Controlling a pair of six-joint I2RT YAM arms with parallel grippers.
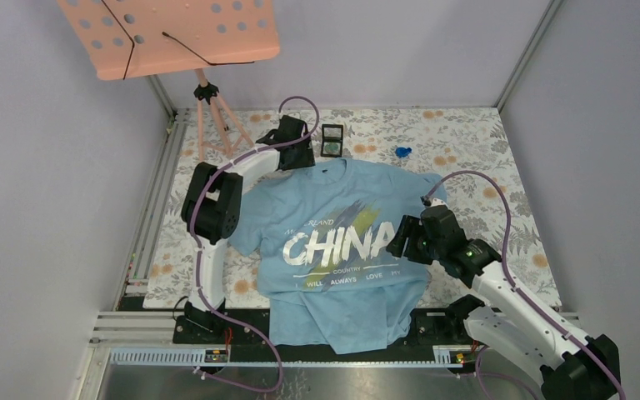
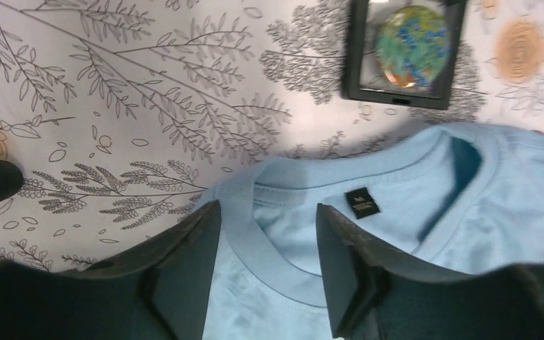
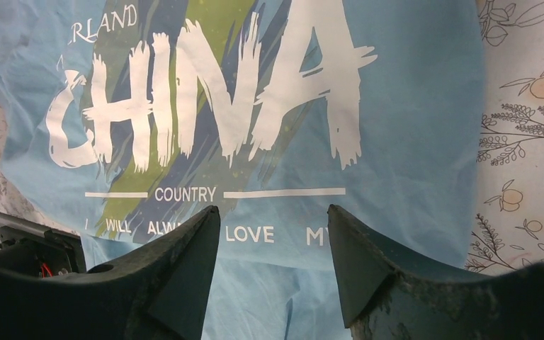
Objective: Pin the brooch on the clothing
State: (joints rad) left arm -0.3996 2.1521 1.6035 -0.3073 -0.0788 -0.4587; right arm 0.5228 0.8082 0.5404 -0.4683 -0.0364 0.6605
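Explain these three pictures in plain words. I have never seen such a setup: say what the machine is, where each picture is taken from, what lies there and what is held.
Two robot arms are bolted at the table's near edge, each ending in a two-finger gripper. The wide picture looks down from above: left arm on the left, right arm on the right. The other two come from wrist cameras, so each shows its own dark fingers. On the flowered tablecloth lies a light blue T-shirt lettered CHINA. Beyond its collar the round greenish brooch sits in a small black box, a blue trinket nearby. The left gripper is open over the collar; the right gripper is open over the shirt's lower print. Nothing is held.
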